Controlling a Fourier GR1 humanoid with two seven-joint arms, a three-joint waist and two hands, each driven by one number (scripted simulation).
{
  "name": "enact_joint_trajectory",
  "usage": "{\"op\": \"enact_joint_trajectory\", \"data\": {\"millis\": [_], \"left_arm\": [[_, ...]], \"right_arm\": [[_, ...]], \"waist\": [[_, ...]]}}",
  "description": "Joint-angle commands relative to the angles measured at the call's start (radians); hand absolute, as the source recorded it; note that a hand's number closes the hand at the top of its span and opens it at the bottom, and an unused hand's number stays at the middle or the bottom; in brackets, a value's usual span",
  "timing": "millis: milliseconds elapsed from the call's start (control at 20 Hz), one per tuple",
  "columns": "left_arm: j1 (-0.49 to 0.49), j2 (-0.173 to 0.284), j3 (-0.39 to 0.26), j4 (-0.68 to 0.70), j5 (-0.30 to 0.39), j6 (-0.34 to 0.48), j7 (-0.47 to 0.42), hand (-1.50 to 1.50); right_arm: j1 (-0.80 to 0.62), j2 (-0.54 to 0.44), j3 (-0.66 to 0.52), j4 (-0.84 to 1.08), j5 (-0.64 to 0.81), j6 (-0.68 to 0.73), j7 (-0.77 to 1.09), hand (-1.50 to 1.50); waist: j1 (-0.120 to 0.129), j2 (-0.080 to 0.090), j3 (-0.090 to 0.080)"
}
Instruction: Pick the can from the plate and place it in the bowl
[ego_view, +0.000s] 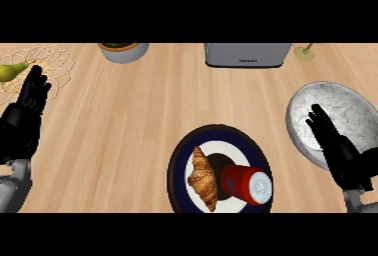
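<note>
While the red metal can with its pale lid (246, 185) lies tipped on the dark-rimmed round plate (179, 156) at lower centre, beside a golden croissant (202, 177), nothing grips it. At the right of the frame the right hand (338, 147), fingers straight and slightly apart, overlaps the speckled grey bowl (347, 107), probably poised to swing toward the can. Resting at the left edge, fingers straight and upward, is the left hand (28, 107).

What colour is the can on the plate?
Red body with a white top, in the head view: can on the dark-rimmed plate.
</note>
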Motion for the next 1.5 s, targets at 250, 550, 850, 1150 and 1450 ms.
{"op": "enact_joint_trajectory", "data": {"millis": [250, 550, 850, 1150, 1450], "left_arm": [[-0.05, -0.019, -0.061, -0.023, -0.035, -0.029, -0.032, 0.0], [-0.044, -0.064, -0.095, -0.025, -0.029, -0.023, 0.008, 0.0], [-0.076, -0.061, -0.089, 0.019, -0.056, -0.017, 0.017, 0.0], [-0.066, -0.087, -0.105, 0.001, -0.076, 0.003, 0.03, 0.0], [0.001, -0.096, -0.115, -0.01, -0.103, 0.006, 0.002, 0.0]], "right_arm": [[-0.238, 0.122, 0.12, -0.211, -0.223, 0.531, -0.24, 1.5], [-0.22, 0.09, -0.052, 0.073, -0.234, 0.769, -0.625, -1.5], [-0.288, -0.083, -0.119, 0.145, 0.021, 0.949, -0.9, -1.5], [-0.336, -0.216, -0.069, 0.09, 0.26, 0.843, -0.946, -1.5], [-0.322, -0.232, 0.065, -0.006, 0.503, 0.644, -0.945, -1.5]], "waist": [[0.125, 0.04, 0.046], [0.063, 0.056, 0.038], [0.034, 0.049, 0.032], [0.036, 0.039, 0.029], [0.03, 0.035, 0.026]]}}
